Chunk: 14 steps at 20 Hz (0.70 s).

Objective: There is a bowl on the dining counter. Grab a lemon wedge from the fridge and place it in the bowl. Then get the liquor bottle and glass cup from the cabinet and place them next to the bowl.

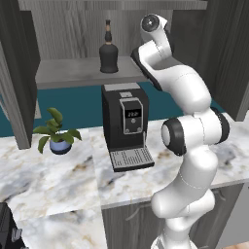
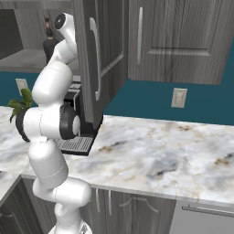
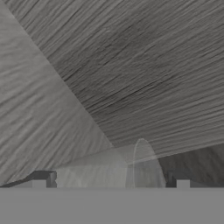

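The dark liquor bottle (image 1: pixel 108 48) stands upright on the open cabinet's shelf (image 1: pixel 73 72), left of my raised arm; it also shows in the right base view as the liquor bottle (image 2: pixel 48 42) behind the arm. In the hand view a clear glass cup (image 3: pixel 141 162) sits low between my fingertips (image 3: pixel 43 179), against the cabinet's wood-grain wall. My gripper (image 3: pixel 111 180) is open, with the jaws spread wide on either side of the cup and not pressing on it. The bowl and lemon wedge are out of view.
A black coffee machine (image 1: pixel 125 121) stands on the marble counter (image 1: pixel 48 180) right under the shelf. A small potted plant (image 1: pixel 57 133) is to its left. The open cabinet door (image 2: pixel 98 64) hangs beside my arm. A wall outlet (image 2: pixel 178 97) is further right.
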Motion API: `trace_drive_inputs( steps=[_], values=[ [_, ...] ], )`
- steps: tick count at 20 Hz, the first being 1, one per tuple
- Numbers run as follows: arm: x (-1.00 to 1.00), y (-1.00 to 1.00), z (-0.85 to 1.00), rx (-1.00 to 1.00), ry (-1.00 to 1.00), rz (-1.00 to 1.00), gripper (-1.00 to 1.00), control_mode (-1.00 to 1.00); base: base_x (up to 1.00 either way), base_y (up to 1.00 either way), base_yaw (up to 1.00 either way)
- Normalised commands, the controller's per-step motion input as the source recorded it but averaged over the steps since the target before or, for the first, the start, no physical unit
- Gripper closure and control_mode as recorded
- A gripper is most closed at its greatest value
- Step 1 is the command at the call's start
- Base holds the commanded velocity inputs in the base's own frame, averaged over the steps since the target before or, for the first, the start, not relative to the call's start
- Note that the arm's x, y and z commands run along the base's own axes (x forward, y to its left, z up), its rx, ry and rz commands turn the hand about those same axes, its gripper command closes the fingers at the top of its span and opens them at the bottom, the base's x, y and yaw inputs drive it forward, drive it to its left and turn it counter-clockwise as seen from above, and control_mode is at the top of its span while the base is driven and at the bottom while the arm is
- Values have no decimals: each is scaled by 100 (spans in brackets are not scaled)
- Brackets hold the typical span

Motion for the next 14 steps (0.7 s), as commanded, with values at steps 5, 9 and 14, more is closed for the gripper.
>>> trace_drive_inputs(
  steps=[5,9,14],
  values=[
    [0,-8,-22,0,2,0,-100,-100,0,0,0],
    [0,0,-36,0,6,0,-100,-100,0,0,0],
    [0,0,-26,0,6,0,-100,-100,0,0,0]
  ],
)
